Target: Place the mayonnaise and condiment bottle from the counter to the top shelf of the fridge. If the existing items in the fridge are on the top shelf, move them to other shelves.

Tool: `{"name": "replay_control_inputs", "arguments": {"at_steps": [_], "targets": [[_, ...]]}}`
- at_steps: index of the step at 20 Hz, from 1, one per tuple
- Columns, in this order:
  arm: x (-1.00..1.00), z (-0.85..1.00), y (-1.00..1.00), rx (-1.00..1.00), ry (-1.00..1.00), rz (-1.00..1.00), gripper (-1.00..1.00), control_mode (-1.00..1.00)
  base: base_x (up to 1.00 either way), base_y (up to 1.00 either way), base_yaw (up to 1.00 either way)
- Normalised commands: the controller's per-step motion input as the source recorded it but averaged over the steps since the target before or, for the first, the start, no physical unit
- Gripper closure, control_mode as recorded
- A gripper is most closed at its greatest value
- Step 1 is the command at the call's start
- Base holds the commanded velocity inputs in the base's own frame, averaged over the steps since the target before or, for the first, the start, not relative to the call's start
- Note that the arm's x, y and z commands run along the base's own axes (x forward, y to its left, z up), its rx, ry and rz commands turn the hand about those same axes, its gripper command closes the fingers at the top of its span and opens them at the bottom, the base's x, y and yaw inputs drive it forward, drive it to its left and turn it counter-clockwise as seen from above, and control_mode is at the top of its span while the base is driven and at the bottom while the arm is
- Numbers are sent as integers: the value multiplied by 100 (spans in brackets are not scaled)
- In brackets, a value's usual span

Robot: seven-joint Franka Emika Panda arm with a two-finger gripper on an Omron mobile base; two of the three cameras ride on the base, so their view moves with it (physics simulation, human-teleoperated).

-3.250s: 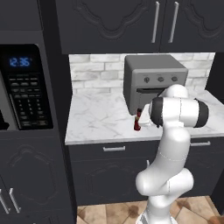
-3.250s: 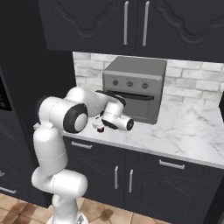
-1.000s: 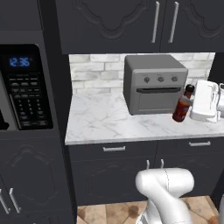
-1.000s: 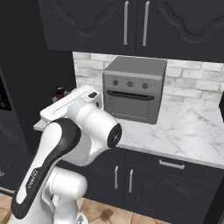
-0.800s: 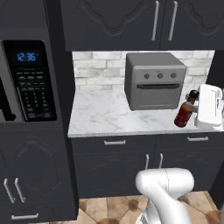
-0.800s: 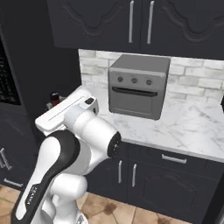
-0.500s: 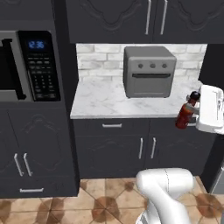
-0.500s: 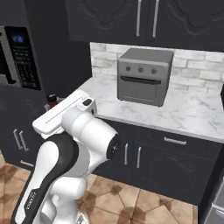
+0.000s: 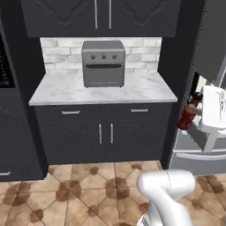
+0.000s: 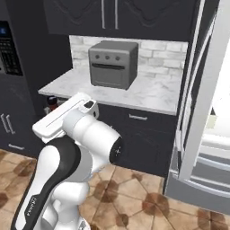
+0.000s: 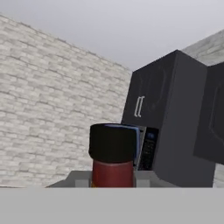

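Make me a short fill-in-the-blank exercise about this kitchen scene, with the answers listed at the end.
1. The red condiment bottle held in the hand has a cap colored ____.
2. The grey toaster oven stands on the marble ____.
3. Off to the right, the door of the fridge is ____.
4. The floor is covered in brown ____.

Missing words: black; counter; open; tiles

Even flat rendered light, soft blur, bright glow at right
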Motion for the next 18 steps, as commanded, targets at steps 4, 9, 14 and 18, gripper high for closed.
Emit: {"name": "replay_control_inputs", "arguments": {"at_steps": [4,9,14,18], "targets": [[0,0,0,0,0,0,100,100,-21,-100,-24],[0,0,0,0,0,0,100,100,-1,-100,-24],[0,0,0,0,0,0,100,100,9,-100,-23],[0,0,0,0,0,0,100,100,39,-77,-9]]}}
